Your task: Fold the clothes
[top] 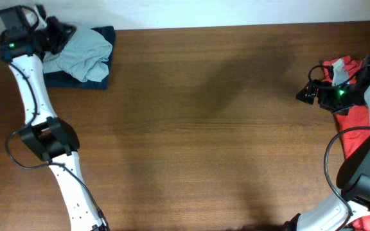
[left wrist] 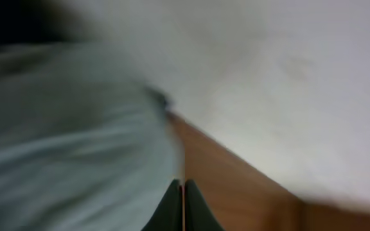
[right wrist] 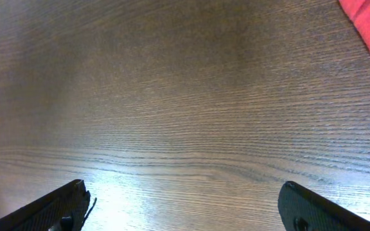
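Observation:
A crumpled light grey-blue garment (top: 82, 51) lies on a folded dark navy cloth (top: 76, 82) at the table's far left corner. My left gripper (top: 55, 33) is at the garment's left edge. In the blurred left wrist view its fingers (left wrist: 182, 186) are pressed together at the edge of the garment (left wrist: 76, 141). A red garment (top: 358, 122) lies at the right edge of the table. My right gripper (top: 304, 95) is just left of it, open and empty over bare wood (right wrist: 185, 205). A corner of the red garment (right wrist: 368, 32) shows in the right wrist view.
The wooden table (top: 204, 128) stretches between the two piles. A white wall (left wrist: 288, 77) runs along the table's far edge behind the left pile. A grey-white piece (top: 340, 70) of the right gripper shows above the red pile.

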